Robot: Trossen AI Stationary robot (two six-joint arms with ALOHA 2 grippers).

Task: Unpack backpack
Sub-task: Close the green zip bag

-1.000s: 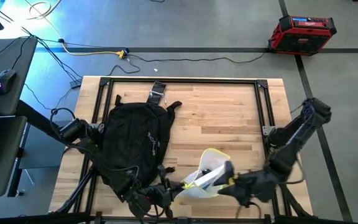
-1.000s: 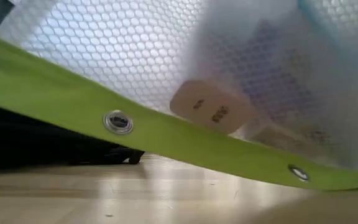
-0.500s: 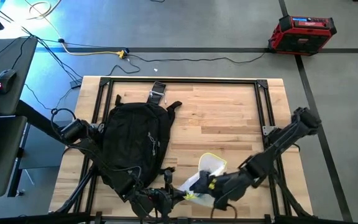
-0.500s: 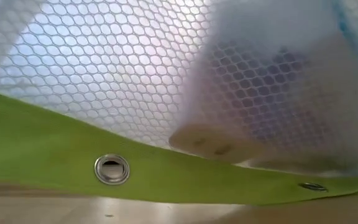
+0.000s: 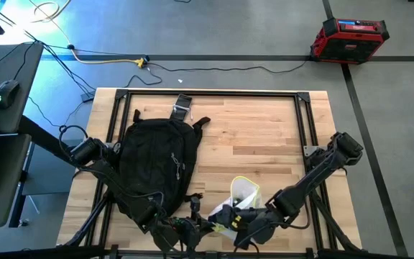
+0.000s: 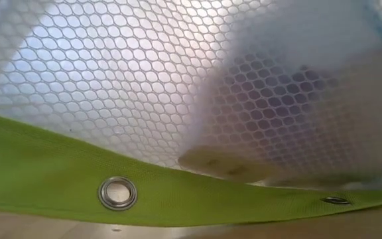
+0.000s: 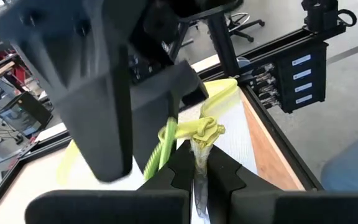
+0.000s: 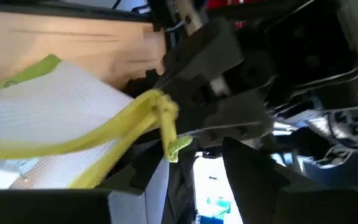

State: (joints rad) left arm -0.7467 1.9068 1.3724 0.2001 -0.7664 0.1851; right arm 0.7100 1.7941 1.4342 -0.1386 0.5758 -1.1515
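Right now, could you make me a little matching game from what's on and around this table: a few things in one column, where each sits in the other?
Things:
1. backpack
2. mesh pouch with neon-yellow trim
3. red case
4. computer mouse

Places:
A. on the floor beyond the table's far right corner
B. on the table's left half
C. on the desk to the left
D. at the table's near edge, between both end effectors

Pairs: 1-B, 2-D, 3-A, 4-C

The high view looks straight down on the whole table [image 5: 264, 129]. The low view sits pressed against the mesh pouch [image 6: 144, 86], which both wrist views also see close up.
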